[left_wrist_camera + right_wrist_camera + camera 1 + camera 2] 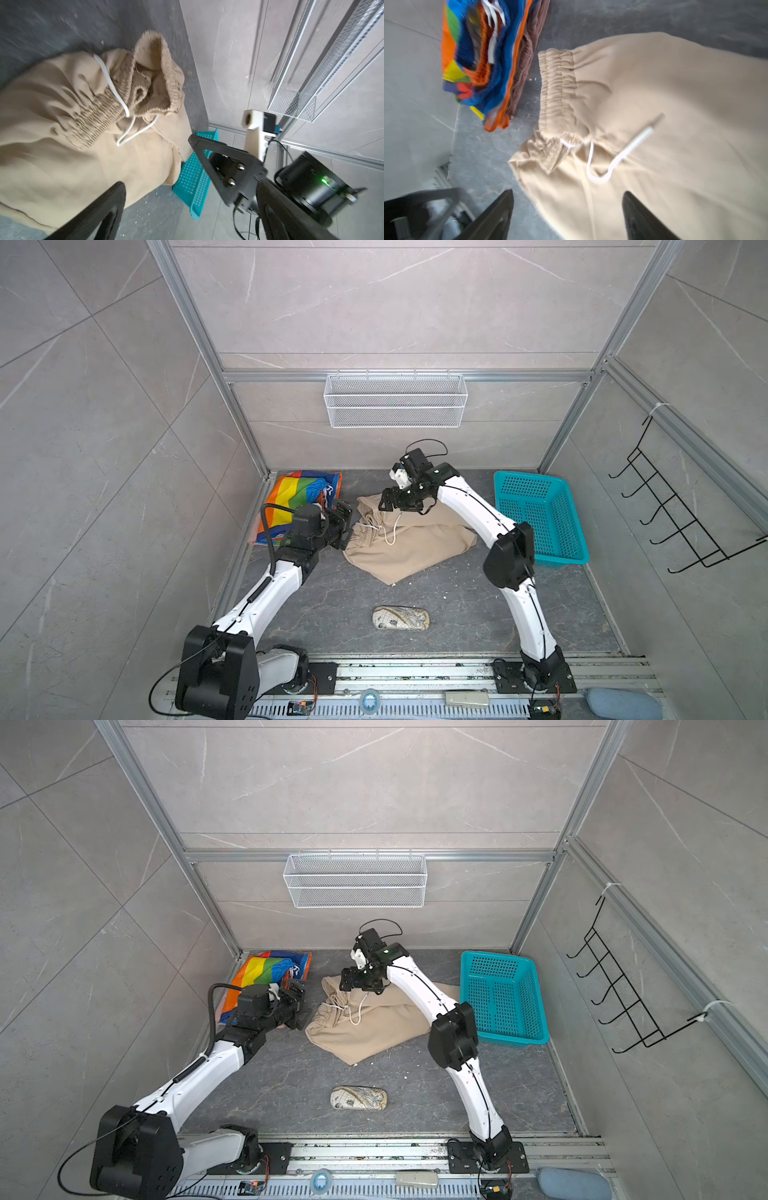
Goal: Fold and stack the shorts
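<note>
The front rail (415, 672) carries the bases of both arms. Just beyond it a small patterned pouch (401, 618) lies alone on the dark tabletop (332, 614).

The beige shorts (415, 547) lie rumpled in the middle of the tabletop. Their gathered waistband faces left, and the white drawstring (390, 531) trails loose over the cloth. Their right side runs under the right arm toward the teal basket (561, 522), which stands at the far right.

The rainbow shorts (297, 493) sit folded in the far left corner. In the right wrist view they lie on top of the dusty pink shorts (525, 68), whose edge shows beneath them. A strip of bare tabletop separates this stack from the beige pair.

The left gripper (345, 526) is just beside the near end of the waistband. Its fingers (104, 207) are spread wide with nothing between them. I cannot tell whether they touch the cloth.

The right gripper (388, 504) is over the far end of the waistband. Its fingers (500, 207) are also apart and hold nothing, with beige cloth below them.

A white wire basket (395, 400) hangs on the back wall, and a black hook rack (673, 506) hangs on the right wall.
</note>
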Controlling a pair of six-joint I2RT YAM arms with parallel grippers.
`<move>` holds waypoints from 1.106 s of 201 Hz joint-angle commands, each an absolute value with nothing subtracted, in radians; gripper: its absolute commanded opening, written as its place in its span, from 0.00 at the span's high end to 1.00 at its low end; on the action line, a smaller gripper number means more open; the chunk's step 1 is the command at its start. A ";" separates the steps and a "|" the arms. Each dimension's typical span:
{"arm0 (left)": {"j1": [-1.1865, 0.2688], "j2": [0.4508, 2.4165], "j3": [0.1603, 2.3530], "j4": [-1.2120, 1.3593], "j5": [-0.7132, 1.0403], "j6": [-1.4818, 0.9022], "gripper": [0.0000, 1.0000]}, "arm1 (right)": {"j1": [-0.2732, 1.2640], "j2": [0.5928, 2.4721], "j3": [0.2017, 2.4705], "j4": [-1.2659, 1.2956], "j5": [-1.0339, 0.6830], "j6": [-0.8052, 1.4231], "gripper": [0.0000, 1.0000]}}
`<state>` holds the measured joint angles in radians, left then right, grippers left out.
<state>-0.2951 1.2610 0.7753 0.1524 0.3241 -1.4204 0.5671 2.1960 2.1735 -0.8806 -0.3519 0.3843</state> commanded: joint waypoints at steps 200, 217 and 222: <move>-0.400 1.815 1.097 0.300 0.049 -1.493 0.37 | 0.262 1.646 1.175 -0.293 -0.468 0.597 0.01; -0.400 1.847 1.114 0.323 0.071 -1.493 0.45 | 0.261 1.643 1.167 -0.294 -0.462 0.595 0.01; -0.400 1.855 1.117 0.329 0.073 -1.493 0.49 | 0.261 1.642 1.165 -0.295 -0.461 0.592 0.01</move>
